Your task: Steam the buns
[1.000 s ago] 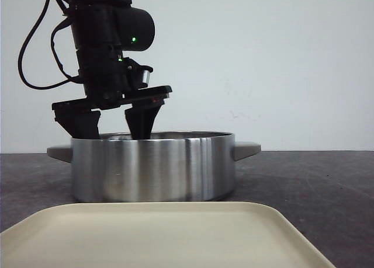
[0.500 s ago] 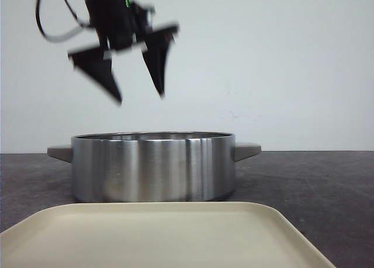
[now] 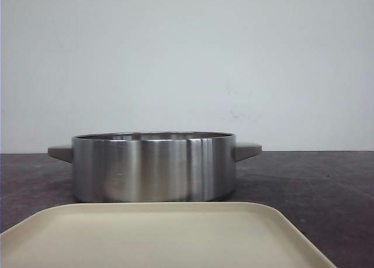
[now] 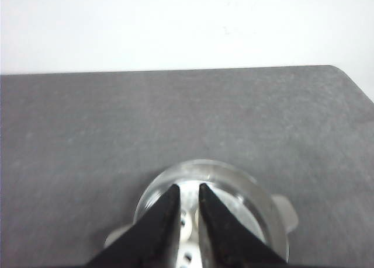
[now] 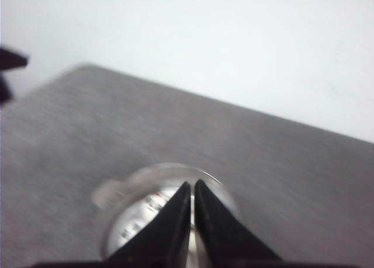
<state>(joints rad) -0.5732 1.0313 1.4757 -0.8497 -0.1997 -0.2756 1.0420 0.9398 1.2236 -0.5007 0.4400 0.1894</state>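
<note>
— So where do the tools stand?

— Both hang high above the steel pot [image 3: 153,166]. The left tool [image 4: 188,191] has its two black fingers [image 4: 165,212] drawn nearly together, a narrow slit between the tips, nothing held. The right tool [image 5: 192,187] is blurred, but its fingers [image 5: 209,218] meet at the tips, also with nothing held.

— And the pot?

— It sits on the dark counter [image 3: 315,180], well in from the edges, a grey handle [image 3: 246,150] out to each side. Nearer the front edge lies a cream tray [image 3: 163,236], bare on top.

— The buns?

— I can see them. From the front the pot's wall hides its inside; from the wrists pale round buns show between and beside the fingers.
</note>
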